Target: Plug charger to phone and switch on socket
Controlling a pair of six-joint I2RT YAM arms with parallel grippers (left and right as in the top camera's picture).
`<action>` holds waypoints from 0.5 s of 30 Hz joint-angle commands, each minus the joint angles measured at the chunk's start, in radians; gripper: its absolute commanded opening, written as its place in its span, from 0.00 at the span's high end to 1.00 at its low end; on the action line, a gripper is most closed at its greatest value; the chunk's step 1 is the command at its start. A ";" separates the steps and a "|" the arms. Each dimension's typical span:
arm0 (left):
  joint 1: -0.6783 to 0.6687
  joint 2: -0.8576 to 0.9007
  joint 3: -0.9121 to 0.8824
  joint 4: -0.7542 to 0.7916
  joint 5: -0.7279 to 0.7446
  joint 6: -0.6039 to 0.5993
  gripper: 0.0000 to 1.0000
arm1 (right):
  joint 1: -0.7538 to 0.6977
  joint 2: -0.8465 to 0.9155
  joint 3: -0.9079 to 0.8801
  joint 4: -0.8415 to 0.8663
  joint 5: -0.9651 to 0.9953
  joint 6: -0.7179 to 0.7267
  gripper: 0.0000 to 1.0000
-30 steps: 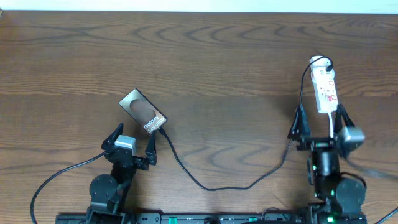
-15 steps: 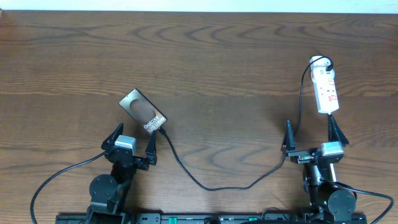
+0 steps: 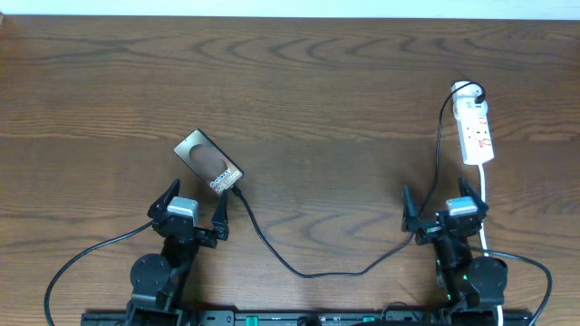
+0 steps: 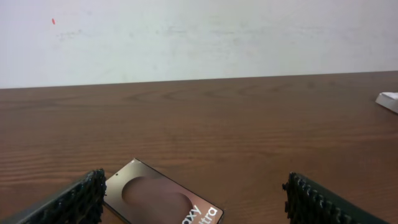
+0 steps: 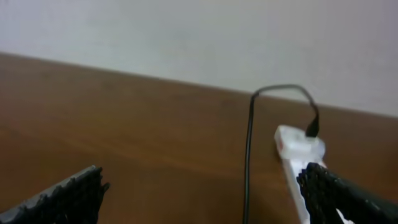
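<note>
Phone (image 4: 163, 200) flat on wooden table (image 4: 249, 124), between spread fingers (image 4: 73, 200), white wall (image 4: 199, 37) behind

Both arms are folded down low at the near edge of the table (image 3: 299, 81), bases tucked back and wrists aimed at the far edge. Over on the left side, the left arm (image 3: 152, 274) holds the left gripper (image 3: 198, 193) spread wide. Nothing sits between its fingers (image 4: 71, 200), and the ribbed black pads splay outward in the wrist view. Toward the near right corner, the right arm (image 3: 478, 282) sits in much the same crouch. The right gripper (image 3: 436, 188) gapes just as wide and is empty too, its fingers (image 5: 65, 196) held well above the table.
</note>
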 commanded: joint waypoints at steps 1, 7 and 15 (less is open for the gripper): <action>-0.004 -0.006 -0.013 -0.039 0.034 0.013 0.10 | 0.005 -0.006 -0.001 -0.006 0.000 -0.011 0.01; -0.004 -0.006 -0.013 -0.039 0.034 0.013 0.10 | -0.017 -0.006 -0.001 -0.008 0.029 0.040 0.01; -0.004 -0.006 -0.013 -0.039 0.034 0.013 0.10 | -0.026 -0.006 -0.001 -0.013 0.127 0.144 0.01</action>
